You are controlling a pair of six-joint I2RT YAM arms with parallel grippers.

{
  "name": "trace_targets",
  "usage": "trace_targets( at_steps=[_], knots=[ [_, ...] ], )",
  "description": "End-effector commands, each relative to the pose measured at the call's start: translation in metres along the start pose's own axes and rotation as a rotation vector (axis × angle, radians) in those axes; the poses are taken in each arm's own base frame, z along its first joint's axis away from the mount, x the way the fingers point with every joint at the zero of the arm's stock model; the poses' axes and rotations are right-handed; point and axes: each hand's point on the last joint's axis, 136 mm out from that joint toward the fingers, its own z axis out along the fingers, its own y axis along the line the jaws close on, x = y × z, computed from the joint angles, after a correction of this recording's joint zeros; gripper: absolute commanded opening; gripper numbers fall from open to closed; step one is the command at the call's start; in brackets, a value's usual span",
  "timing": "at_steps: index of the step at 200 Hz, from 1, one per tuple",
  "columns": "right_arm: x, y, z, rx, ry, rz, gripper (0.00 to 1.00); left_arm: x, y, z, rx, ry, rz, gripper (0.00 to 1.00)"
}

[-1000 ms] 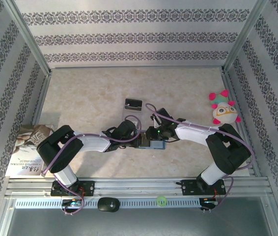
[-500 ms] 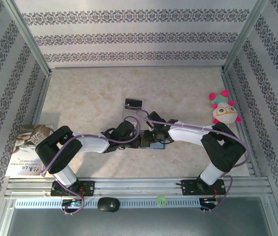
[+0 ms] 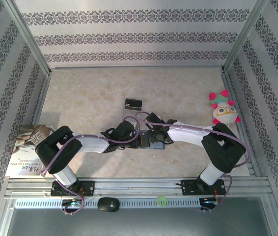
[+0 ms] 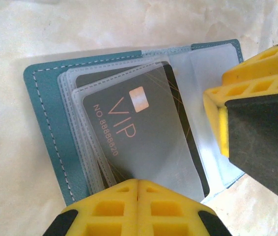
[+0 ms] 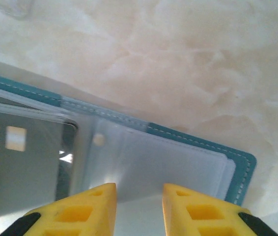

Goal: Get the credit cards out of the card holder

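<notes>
The card holder lies open under the closed left end effector — right end effector parted.

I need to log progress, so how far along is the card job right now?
Done: the holder lies open on the table. In hand: the left gripper is shut at the edge of the sleeves by the VIP card, and the right gripper is open over the other half. Left: that card sits in its sleeve; one card is out already.

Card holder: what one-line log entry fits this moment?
card holder open, flat | VIP card sleeved | left hand shut | right hand open
</notes>
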Motion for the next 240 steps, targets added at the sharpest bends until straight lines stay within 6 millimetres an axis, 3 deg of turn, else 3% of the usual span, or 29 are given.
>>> trace_targets(
  at_steps=[1, 35, 59, 108, 148, 191, 240],
  knots=[
    [0.001, -0.010, -0.006, 0.039, -0.023, -0.007, 0.32, 0.044, 0.045, -0.003, -0.137, 0.139, -0.052, 0.06],
    [-0.019, 0.006, -0.039, -0.026, -0.154, -0.066, 0.39, 0.027, 0.031, -0.016, -0.104, 0.074, -0.027, 0.22],
    [-0.024, 0.019, -0.048, -0.077, -0.165, -0.107, 0.43, 0.011, 0.018, -0.027, -0.076, 0.020, 0.006, 0.31],
    [-0.013, 0.037, -0.031, -0.058, -0.084, -0.224, 0.45, -0.001, 0.027, -0.042, -0.170, -0.034, 0.083, 0.43],
    [-0.005, 0.053, -0.019, -0.077, -0.048, -0.269, 0.45, 0.007, 0.035, -0.035, -0.193, -0.012, 0.079, 0.50],
    [0.000, 0.049, -0.010, -0.047, -0.029, -0.274, 0.46, 0.006, 0.036, -0.030, -0.198, -0.012, 0.085, 0.56],
    [0.009, 0.045, 0.001, -0.023, -0.014, -0.260, 0.45, 0.013, 0.044, -0.024, -0.215, 0.008, 0.063, 0.57]
  ],
)
